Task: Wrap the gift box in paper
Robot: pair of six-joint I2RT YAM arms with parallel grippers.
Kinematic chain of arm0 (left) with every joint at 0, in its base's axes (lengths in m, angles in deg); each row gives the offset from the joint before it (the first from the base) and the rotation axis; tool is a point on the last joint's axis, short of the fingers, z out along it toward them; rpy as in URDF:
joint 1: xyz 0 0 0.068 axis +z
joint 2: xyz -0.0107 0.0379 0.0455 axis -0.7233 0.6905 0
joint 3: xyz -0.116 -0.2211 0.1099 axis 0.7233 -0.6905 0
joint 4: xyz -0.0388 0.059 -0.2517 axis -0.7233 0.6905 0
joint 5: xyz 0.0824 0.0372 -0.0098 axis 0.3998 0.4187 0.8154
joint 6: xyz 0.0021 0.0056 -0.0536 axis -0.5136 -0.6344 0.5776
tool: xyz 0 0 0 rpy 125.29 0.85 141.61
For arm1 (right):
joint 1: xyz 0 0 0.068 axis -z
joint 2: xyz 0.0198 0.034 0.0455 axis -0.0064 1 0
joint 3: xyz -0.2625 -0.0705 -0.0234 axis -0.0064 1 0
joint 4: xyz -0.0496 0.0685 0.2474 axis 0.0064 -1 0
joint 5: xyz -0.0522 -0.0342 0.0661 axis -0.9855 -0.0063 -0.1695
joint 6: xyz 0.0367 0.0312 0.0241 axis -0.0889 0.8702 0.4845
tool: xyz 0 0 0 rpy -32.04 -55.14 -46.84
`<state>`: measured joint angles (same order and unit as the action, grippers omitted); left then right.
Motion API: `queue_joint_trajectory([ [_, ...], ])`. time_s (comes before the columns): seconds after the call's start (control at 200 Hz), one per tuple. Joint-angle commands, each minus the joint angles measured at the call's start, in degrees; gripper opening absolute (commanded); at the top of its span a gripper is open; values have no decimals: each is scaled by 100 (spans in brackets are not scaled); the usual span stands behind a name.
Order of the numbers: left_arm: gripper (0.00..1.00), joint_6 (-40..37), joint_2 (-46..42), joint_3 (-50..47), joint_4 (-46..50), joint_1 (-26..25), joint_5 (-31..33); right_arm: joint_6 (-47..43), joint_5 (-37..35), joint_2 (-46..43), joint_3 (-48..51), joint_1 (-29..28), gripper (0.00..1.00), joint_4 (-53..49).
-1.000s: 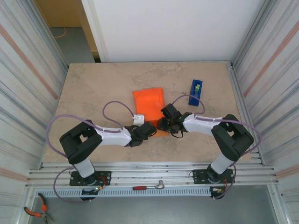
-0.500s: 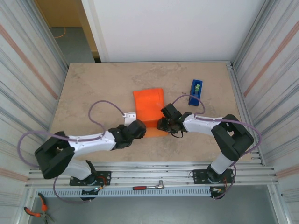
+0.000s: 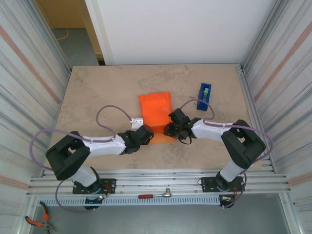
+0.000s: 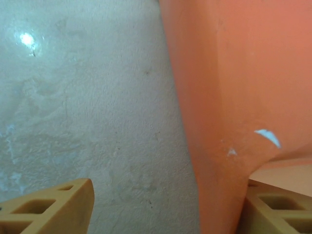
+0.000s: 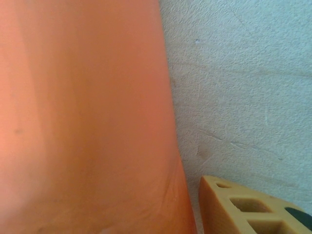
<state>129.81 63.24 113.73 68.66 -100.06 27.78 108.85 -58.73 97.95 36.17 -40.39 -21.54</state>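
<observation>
Overhead, paper [image 3: 155,109]: orange sheet folded into a thick pad in the middle of the counter [image 3: 97,92], with a paler flap lying flat at its near edge.
Overhead, gift box: hidden; judged from the bulk of the pad to lie inside the fold.
Overhead, left hand [image 3: 145,132]: low on the counter at the near left corner of the paper.
Overhead, right hand [image 3: 169,129]: at the near right corner, against the paper's side.
Overhead, tape dispenser [image 3: 204,96]: blue, well apart at the far right, untouched.
Left wrist, fingers [image 4: 48,209]: spread wide and gripping nothing; the paper's edge hangs between them, close against the right-side one.
Right wrist, finger [image 5: 253,209]: one in sight over bare counter just beside the paper's edge; its partner is covered by the sheet, so whether the hand is gripping cannot be told.
Progress: the first folds over the box appear made; the near flap is loose and nothing looks taped.
Remaining: by estimate, raise the near flap, close the ends, then tape.
</observation>
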Motion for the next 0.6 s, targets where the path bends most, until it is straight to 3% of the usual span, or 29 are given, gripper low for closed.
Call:
queue_joint_trajectory([
  [0.0, 69, 301, 201, 267, -62, -37, 396, -134, 50, -164, 95, 13, 50, -174],
  [0.225, 68, 338, 470, 410, 54, -41, 503, -192, -191, -616, 192, -56, 59, -498],
  [0.386, 68, 338, 542, 412, 49, -64, 502, -127, -186, -608, 278, -94, 59, -506],
  [0.531, 68, 333, 533, 396, 47, -78, 497, -65, -183, -400, 228, -197, 49, -420],
  [0.596, 68, 337, 530, 390, 72, -104, 519, -56, -187, -299, 173, -228, 35, -410],
])
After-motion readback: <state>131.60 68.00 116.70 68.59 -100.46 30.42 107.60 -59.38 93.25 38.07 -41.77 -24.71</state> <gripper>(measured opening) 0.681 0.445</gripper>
